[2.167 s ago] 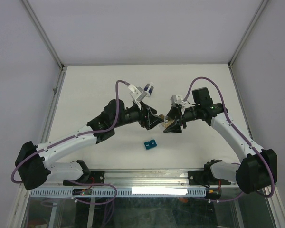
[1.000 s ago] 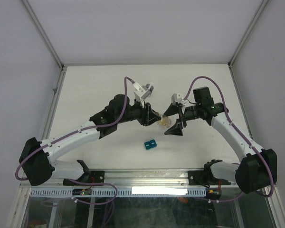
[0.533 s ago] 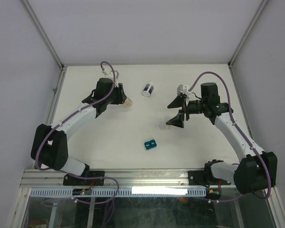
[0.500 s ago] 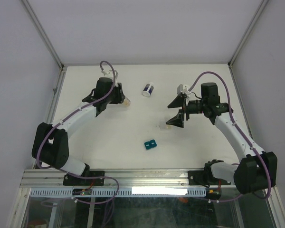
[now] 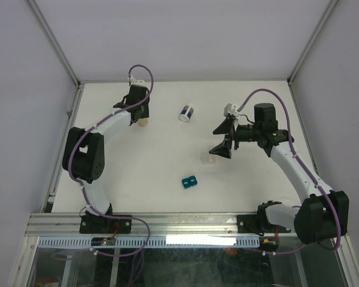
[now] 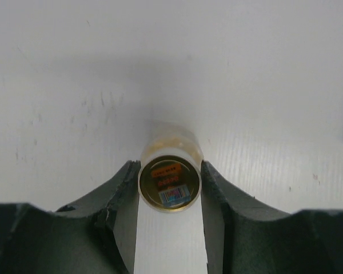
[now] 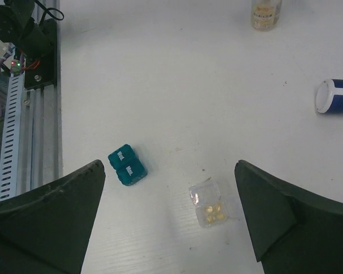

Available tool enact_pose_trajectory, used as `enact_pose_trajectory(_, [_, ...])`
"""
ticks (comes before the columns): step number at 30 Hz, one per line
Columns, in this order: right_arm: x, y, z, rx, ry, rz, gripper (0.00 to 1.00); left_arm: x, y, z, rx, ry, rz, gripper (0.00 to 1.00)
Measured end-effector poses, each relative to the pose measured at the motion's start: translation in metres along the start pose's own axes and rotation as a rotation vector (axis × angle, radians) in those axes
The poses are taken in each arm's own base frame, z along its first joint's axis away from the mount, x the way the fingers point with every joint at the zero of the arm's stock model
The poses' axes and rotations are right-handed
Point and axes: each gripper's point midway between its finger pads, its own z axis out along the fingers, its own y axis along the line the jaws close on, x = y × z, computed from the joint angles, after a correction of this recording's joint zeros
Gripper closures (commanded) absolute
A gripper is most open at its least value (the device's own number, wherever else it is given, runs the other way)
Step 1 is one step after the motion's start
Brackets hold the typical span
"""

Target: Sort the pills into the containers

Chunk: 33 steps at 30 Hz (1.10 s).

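Observation:
Two tiny clear cups (image 7: 208,204), joined side by side, lie on the table; they also show in the top view (image 5: 208,159). One holds several tiny orange-brown pills (image 7: 213,213), the other looks empty. My right gripper (image 7: 168,165) hangs wide open above them, touching nothing, and is just right of them in the top view (image 5: 219,140). My left gripper (image 6: 170,171) is shut on a small amber bottle (image 6: 170,184), seen end-on between its fingertips. That gripper is at the far left of the table (image 5: 140,115).
A teal block (image 7: 127,166) lies left of the cups, also in the top view (image 5: 189,180). A white jar with a dark-blue band (image 5: 186,112) lies on its side at the back. The amber bottle also shows in the right wrist view (image 7: 266,14).
My left arm has swung from the middle of the table to the far left with the amber bottle. My right gripper has drawn back, leaving the clear cups on the table.

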Motion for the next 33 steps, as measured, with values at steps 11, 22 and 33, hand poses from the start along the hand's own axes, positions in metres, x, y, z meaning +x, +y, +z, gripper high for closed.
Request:
enact_pose_trajectory(11, [0.003,-0.007,0.0,0.021,0.006,0.028,0.01,0.0,0.006,-0.005,-0.032,0.032,0.018,0.19])
enact_pose_trajectory(22, [0.025,-0.071,-0.027,0.249,-0.044,0.301,0.01,-0.013,-0.092,-0.163,0.6,-0.288,0.087,0.21])
enact_pose_trajectory(33, [0.079,-0.114,-0.035,0.347,-0.009,0.61,0.51,0.158,-0.198,-0.2,1.23,-0.331,0.586,0.2])
